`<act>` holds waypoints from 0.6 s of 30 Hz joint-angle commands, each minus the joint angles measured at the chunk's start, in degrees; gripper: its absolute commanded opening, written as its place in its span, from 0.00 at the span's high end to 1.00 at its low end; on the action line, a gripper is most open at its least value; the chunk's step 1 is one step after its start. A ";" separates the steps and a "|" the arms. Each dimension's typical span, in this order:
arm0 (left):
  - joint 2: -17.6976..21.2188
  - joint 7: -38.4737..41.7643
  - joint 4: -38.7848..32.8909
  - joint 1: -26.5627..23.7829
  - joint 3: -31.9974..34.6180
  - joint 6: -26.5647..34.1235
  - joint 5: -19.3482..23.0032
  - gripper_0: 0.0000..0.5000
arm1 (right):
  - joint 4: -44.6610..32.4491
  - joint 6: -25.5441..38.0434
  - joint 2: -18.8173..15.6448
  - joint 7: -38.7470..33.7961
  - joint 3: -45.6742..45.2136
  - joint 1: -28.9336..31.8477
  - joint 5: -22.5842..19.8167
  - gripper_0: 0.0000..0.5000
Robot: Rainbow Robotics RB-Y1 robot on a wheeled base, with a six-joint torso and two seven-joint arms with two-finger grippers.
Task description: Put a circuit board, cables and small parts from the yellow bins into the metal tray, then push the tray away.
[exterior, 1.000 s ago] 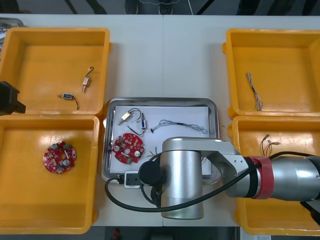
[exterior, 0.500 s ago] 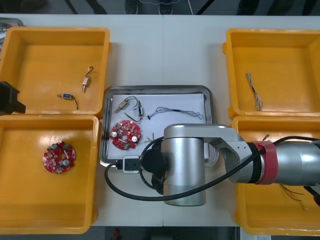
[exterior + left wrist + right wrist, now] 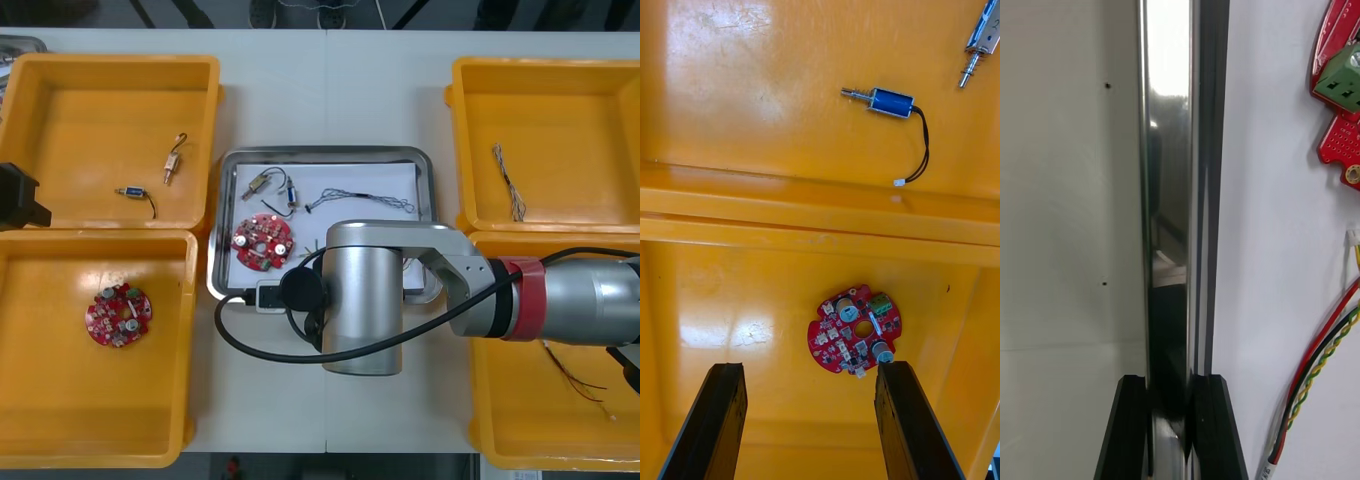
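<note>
Right arm point(image 3: 365, 310): brushed silver cylinders, a red band point(image 3: 528, 300), a thick black cable point(image 3: 228, 343) looping off it; flat black fingers point(image 3: 902, 420); dark block point(image 3: 18, 195), perhaps the left wrist

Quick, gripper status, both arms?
Left gripper: open, holding nothing, over the left yellow bins.
Right gripper: shut on the near rim of the metal tray.
</note>
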 commanded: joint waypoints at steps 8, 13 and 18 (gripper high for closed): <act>2.05 -5.09 -0.98 1.26 1.93 0.37 0.47 0.00 | 2.20 -0.82 -0.66 1.55 0.72 -5.73 0.64 1.00; 2.05 -5.09 -0.98 1.26 1.93 0.37 0.47 0.00 | 4.22 -1.00 -0.66 2.34 0.72 -7.49 0.64 1.00; 2.05 -5.09 -0.98 1.26 1.93 0.37 0.47 0.00 | 6.15 -1.61 -0.57 3.31 0.72 -8.99 0.99 1.00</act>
